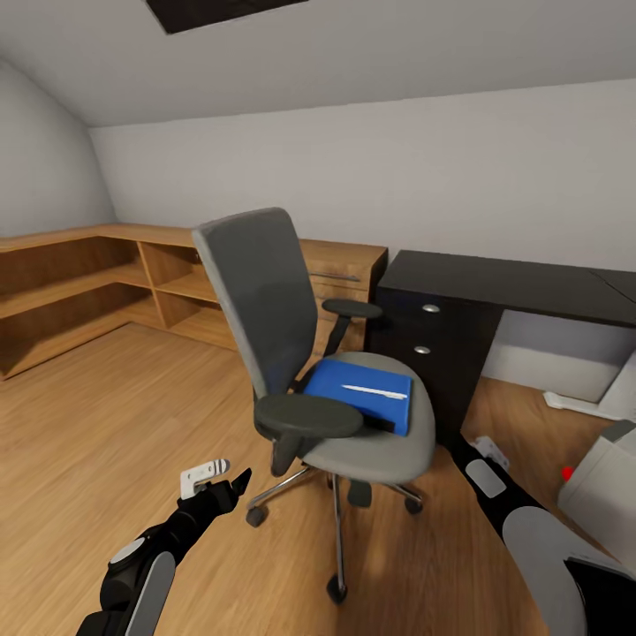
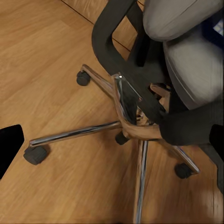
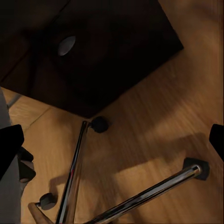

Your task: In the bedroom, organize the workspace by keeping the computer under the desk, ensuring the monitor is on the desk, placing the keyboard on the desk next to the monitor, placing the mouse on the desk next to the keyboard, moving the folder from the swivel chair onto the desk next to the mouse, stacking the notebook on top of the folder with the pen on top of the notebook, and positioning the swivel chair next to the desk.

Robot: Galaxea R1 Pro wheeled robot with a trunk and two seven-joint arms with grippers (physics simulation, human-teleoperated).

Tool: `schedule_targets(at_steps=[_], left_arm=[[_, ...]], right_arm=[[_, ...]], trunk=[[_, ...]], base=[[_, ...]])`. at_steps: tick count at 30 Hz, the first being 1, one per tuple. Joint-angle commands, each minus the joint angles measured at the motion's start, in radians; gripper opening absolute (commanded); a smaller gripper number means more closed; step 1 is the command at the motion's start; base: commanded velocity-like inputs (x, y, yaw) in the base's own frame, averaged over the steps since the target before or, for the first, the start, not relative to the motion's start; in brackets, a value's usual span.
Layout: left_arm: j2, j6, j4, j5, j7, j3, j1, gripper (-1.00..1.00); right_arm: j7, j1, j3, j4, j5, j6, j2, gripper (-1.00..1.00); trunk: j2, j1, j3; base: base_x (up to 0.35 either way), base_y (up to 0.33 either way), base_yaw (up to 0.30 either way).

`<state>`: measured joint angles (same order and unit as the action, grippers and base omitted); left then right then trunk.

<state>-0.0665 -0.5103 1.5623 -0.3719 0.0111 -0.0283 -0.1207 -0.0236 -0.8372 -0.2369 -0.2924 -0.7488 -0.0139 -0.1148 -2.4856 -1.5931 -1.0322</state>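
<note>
Swivel chair (image 1: 305, 353) stands on wooden floor (image 1: 106, 424) beside black desk (image 1: 495, 287).

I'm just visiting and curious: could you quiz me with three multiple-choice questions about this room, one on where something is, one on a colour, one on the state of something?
1. Where does the folder lie?
A. on the swivel chair seat
B. on the desk
C. on the floor

2. What colour is the folder?
A. red
B. blue
C. green

3. What is the pen doing?
A. standing in a cup
B. held by a hand
C. lying flat on the folder

Answers: 1 A, the folder rests on the grey seat. 2 B, it is bright blue. 3 C, the white pen lies flat across the folder.
</note>
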Motion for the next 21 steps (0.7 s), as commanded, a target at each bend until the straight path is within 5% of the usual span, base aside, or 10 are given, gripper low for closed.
schedule_targets(at_steps=[1,6,15,21], left_arm=[[-0.001,-0.007,0.001,-0.007,0.001,-0.002,-0.001,1.0],[-0.001,-0.007,0.001,-0.007,0.001,-0.002,-0.001,1.0],[-0.001,-0.007,0.001,-0.007,0.0,-0.002,-0.001,1.0],[-0.001,-0.006,0.001,-0.007,0.0,-0.002,-0.001,1.0]], right_arm=[[-0.004,-0.001,0.004,-0.001,-0.009,-0.003,0.002,1.0],[0.015,0.0,0.003,-0.001,-0.01,-0.001,-0.003,1.0],[0.252,0.003,0.002,0.002,-0.01,0.001,-0.011,1.0],[0.281,0.003,0.002,0.005,-0.01,0.001,-0.011,1.0]], trunk=[[0.0,0.001,-0.001],[0.0,0.001,-0.001],[0.0,0.001,-0.001],[0.0,0.001,-0.001]], base=[[-0.04,0.006,0.0],[-0.011,0.002,0.0],[0.0,0.0,0.0],[0.0,0.0,0.0]])
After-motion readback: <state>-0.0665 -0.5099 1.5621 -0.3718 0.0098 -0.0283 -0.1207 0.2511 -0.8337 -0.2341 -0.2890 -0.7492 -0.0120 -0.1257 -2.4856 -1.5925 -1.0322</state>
